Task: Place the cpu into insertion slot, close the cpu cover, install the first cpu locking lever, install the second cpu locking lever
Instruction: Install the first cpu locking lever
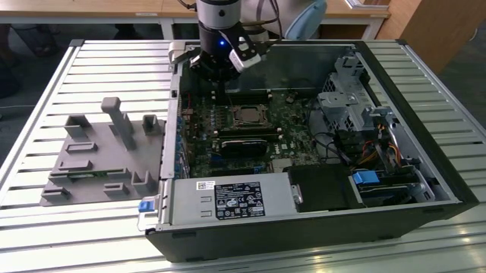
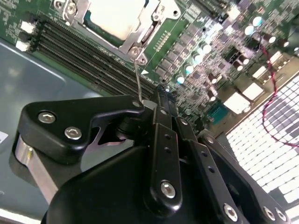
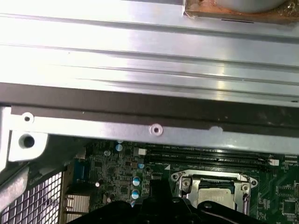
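Colours on my screens: green board, black case, silver socket.

I see the circuit board (image 2: pixel 182 28) in deep green, dotted with pale teal-topped capacitors (image 2: pixel 189 70). The cpu (image 2: pixel 117 16) is pale silver-beige inside the shiny silver cpu cover (image 2: pixel 140 39). My gripper (image 2: pixel 163 95) is matte black with bright steel screw heads. A red-and-black twisted wire (image 2: pixel 271 60) runs over a white perforated grille (image 2: pixel 261 140). The computer case (image 1: pixel 425 219) is black, the fixture block (image 1: pixel 91 165) is plain grey, the table (image 1: pixel 38 102) is striped in pale slats, and one tab (image 1: pixel 147 206) is blue.

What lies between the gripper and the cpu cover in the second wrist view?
A thin wire lever, running from the corner of the cpu cover toward the gripper, above long black memory slots.
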You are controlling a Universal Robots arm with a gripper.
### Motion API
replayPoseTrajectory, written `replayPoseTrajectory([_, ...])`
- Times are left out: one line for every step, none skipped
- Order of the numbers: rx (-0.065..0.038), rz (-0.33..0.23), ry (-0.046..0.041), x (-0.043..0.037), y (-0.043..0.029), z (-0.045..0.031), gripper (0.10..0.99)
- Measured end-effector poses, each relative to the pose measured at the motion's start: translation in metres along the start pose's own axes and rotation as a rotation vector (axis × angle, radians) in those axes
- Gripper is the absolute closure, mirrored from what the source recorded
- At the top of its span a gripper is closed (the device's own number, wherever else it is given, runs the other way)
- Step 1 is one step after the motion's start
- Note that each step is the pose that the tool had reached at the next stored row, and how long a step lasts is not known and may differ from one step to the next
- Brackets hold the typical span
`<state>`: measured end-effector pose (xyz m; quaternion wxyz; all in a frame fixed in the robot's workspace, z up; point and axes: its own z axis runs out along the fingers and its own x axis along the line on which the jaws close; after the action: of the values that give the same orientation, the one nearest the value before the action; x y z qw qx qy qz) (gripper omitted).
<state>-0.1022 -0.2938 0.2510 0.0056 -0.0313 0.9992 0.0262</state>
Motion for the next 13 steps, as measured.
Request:
replayPoseTrajectory([0.0,0.0,0.0,-0.0002,0.0007,0.0001,0.98])
replayPoseTrajectory([0.0,0.0,0.0,-0.0006,0.0011,0.0003,0.98])
replayPoseTrajectory([0.0,0.0,0.0,-0.0013,0.0013,0.0004,0.98])
replayPoseTrajectory([0.0,0.0,-0.0001,-0.0025,0.0015,0.0006,0.98])
replayPoseTrajectory([0.0,0.0,0.0,-0.0041,0.0016,0.0007,0.98])
replayPoseTrajectory([0.0,0.0,-0.0001,-0.0067,0.0016,0.0008,0.98])
replayPoseTrajectory([0.0,0.0,0.0,-0.0096,0.0015,0.0009,0.98])
replayPoseTrajectory([0.0,0.0,0.0001,-0.0123,0.0015,0.001,0.98])
replayPoseTrajectory([0.0,0.0,0.0,-0.0149,0.0014,0.0012,0.98])
replayPoseTrajectory([0.0,0.0,0.0,-0.018,0.0013,0.0013,0.98])
replayPoseTrajectory([0.0,0.0,0.0,-0.0211,0.0013,0.0014,0.98])
replayPoseTrajectory([0.0,0.0,0.0,-0.0236,0.0011,0.0016,0.98])
replayPoseTrajectory([0.0,0.0,0.0,-0.0253,0.001,0.0018,0.98])
